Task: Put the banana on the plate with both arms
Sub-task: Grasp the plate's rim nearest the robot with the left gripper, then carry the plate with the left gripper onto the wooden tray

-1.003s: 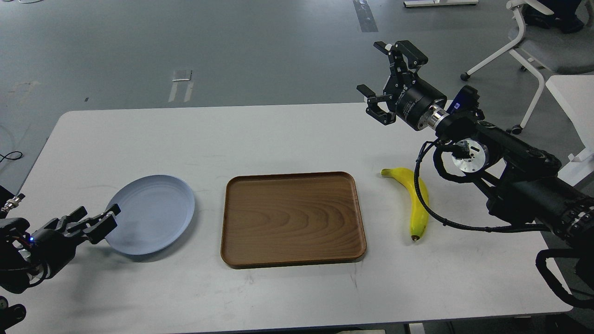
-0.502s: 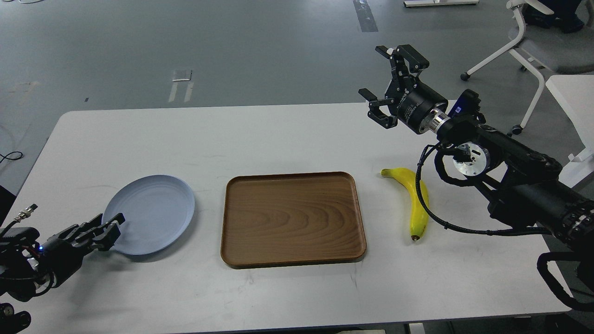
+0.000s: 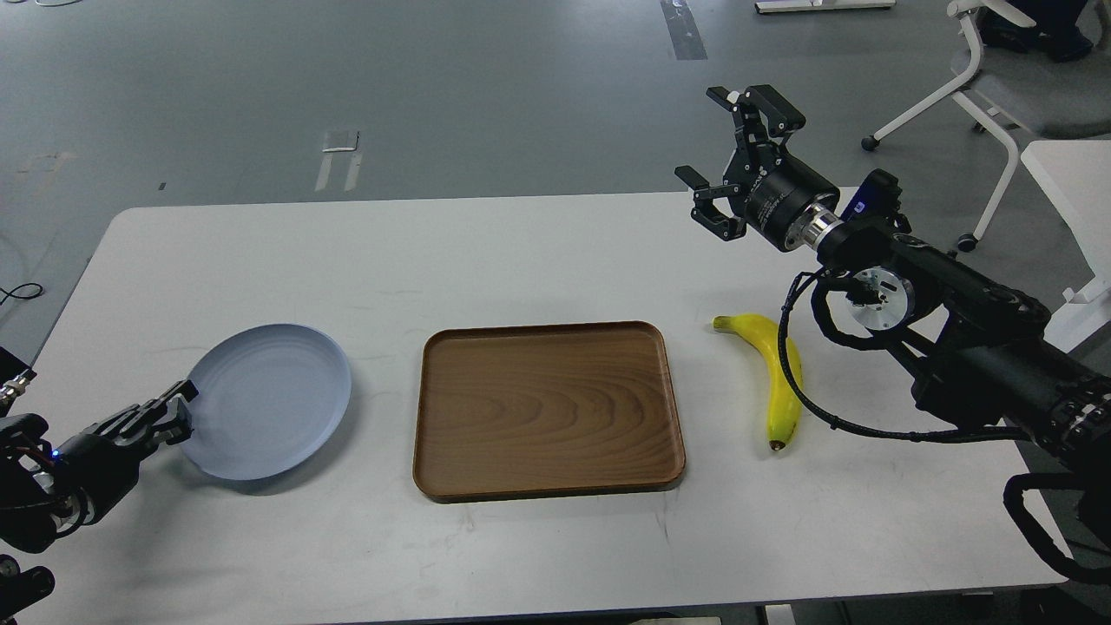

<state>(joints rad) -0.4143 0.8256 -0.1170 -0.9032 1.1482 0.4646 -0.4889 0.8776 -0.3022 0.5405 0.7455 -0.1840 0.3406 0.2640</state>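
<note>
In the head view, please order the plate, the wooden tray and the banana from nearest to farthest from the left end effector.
1. The plate: right at the left end effector, on the table's left side.
2. The wooden tray: in the middle of the table, to the right of the plate.
3. The banana: farthest, on the right side, beyond the tray.

One banana [image 3: 775, 376], one plate [image 3: 265, 401], one wooden tray [image 3: 547, 410], one chair [image 3: 998, 78], two arms.

A bright-yellow banana [image 3: 775, 373], a pale blue-grey plate [image 3: 269, 399], a brown wood-grained tray [image 3: 547, 408], a white table [image 3: 521, 252].
</note>
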